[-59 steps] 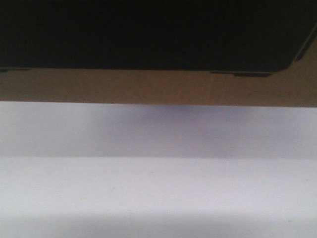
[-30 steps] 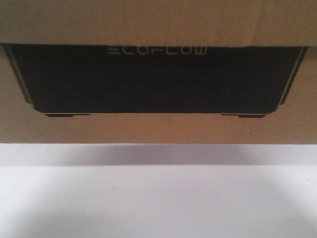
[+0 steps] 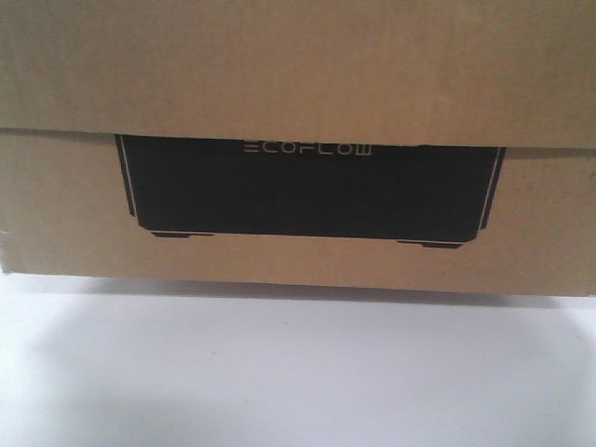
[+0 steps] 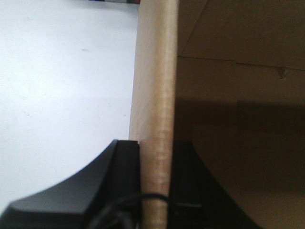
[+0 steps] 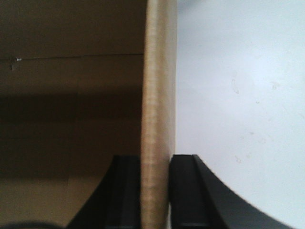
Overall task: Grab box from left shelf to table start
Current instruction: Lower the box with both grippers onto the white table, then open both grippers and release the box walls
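On the table (image 3: 298,372), the box (image 3: 298,205) fills the front view, its brown face with the black printed panel (image 3: 307,191) square to the camera and its bottom edge meeting the white surface with only a thin shadow under it, so it looks set down or very nearly so. Each wrist view shows a thin cardboard wall running up the frame: the left gripper (image 4: 155,186) has one black finger on either side of that wall and pinches it, and the right gripper (image 5: 155,191) pinches the opposite wall the same way. The shelf is not in view. The risk I see is in letting go: if one side releases before the box sits flat, its weight could hang from a single thin wall and bend or tear it, or the box could skew on the table.
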Robot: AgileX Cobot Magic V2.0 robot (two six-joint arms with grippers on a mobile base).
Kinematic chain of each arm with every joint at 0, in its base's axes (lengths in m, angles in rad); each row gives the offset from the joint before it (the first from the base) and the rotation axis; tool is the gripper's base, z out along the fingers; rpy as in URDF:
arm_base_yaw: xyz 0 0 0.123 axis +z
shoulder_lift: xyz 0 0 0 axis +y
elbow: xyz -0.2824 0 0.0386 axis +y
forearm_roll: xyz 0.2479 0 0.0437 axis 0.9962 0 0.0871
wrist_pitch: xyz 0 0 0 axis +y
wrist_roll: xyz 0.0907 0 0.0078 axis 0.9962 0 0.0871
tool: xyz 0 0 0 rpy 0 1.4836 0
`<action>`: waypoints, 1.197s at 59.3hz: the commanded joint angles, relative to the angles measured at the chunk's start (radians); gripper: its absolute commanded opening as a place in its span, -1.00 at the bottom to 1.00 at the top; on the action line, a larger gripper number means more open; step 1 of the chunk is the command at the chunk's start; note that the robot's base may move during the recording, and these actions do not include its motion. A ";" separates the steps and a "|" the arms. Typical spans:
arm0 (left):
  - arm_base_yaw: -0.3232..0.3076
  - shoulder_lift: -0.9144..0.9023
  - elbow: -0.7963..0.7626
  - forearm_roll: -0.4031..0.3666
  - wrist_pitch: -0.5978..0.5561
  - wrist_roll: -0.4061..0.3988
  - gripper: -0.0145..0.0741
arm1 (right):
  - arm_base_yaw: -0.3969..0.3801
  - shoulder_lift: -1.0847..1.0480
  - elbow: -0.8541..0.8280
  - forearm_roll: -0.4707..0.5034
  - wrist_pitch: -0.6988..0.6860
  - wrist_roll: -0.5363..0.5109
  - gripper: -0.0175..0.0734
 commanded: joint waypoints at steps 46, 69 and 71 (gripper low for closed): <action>0.006 -0.065 -0.148 0.033 -0.093 -0.010 -0.16 | -0.003 -0.070 -0.131 0.026 -0.170 -0.055 0.66; 0.006 -0.095 -0.167 0.092 -0.142 -0.008 -0.85 | -0.003 -0.128 -0.152 0.055 -0.184 -0.075 -0.47; 0.006 -0.099 -0.167 0.091 -0.116 -0.012 -0.85 | -0.003 -0.137 -0.152 0.068 -0.162 -0.075 -0.48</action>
